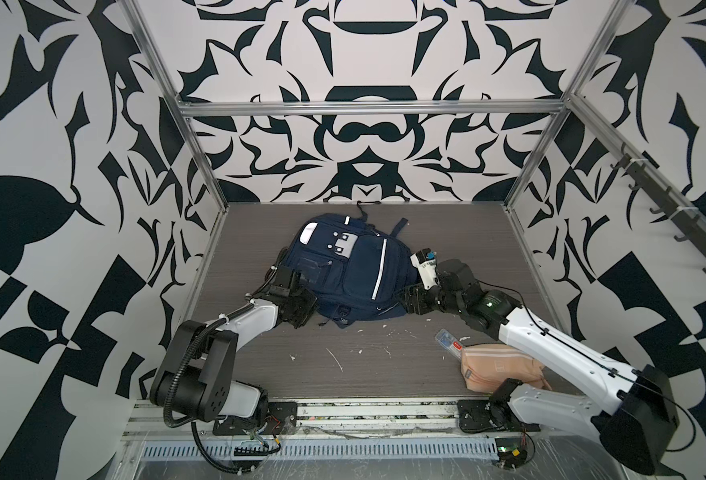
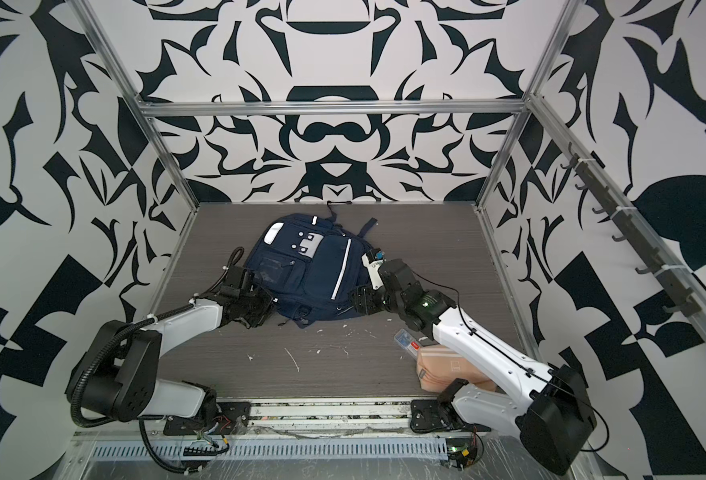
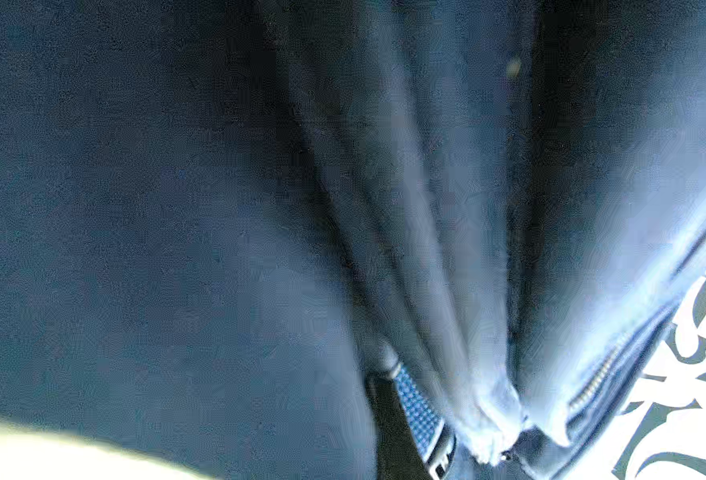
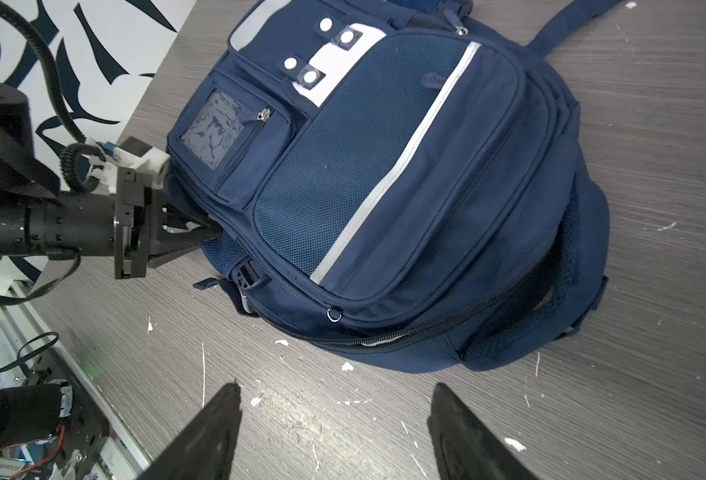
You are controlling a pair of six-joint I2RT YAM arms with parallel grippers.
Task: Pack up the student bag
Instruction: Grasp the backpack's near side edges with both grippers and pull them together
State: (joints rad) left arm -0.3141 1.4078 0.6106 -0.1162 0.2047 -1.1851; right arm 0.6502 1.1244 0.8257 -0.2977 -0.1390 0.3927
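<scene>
Navy bag (image 1: 355, 270): woven fabric, mesh panel, reflective stripe, rounded; flat on wood-grain table (image 4: 654, 166); left gripper (image 4: 212, 232) clamped on bag's side fabric; right gripper (image 4: 334, 390) jaws apart, empty.

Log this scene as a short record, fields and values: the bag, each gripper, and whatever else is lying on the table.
bag: student bag, lying front side up on the table
left arm: left gripper shut, pinching the bag's side fabric
right arm: right gripper open, empty, over the table just short of the bag
other items: peach-pink pouch and clear plastic case, front right, beside the right arm
main zip: cannot tell whether it is open
</scene>
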